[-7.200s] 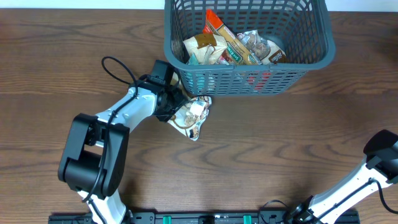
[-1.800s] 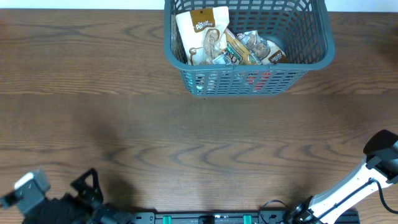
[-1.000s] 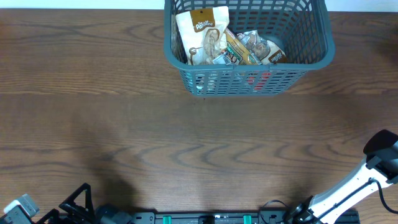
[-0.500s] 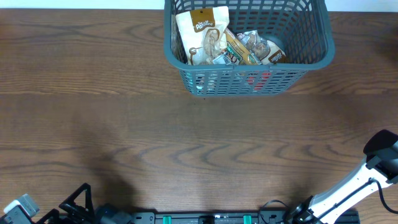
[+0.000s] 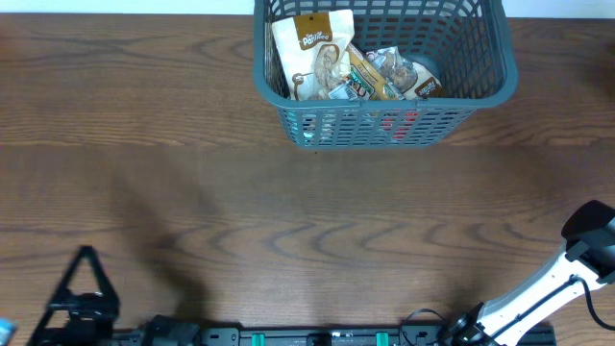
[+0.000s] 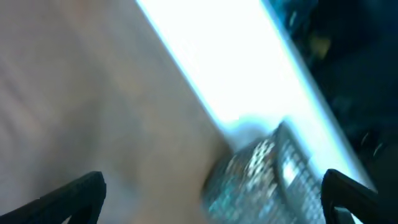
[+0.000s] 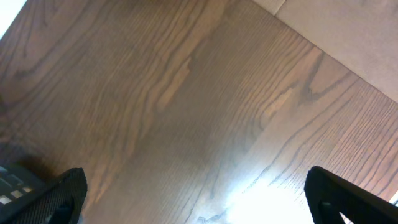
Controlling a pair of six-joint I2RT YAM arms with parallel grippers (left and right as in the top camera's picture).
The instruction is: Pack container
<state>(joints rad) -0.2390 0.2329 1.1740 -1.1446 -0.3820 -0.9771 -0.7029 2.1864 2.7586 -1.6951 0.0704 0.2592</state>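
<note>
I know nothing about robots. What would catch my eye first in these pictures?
The dark grey-blue basket at the top middle of the overhead view stands out most. It is partly filled with snack packets, and a tan packet stands tallest at its left side. Below it lies the brown wooden table, with the white right arm in the bottom right corner.

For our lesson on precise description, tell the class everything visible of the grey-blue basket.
The container is a large dark grey-blue rectangular basket, plastic by its look, with slotted lattice walls and a rolled rim. It stands upright on the wooden table, towards its far side, and the picture's top edge cuts off its far part. Several snack packets lie inside: a tan packet at the left and clear crinkled packets to its right. Something red shows through the front slots.
</note>
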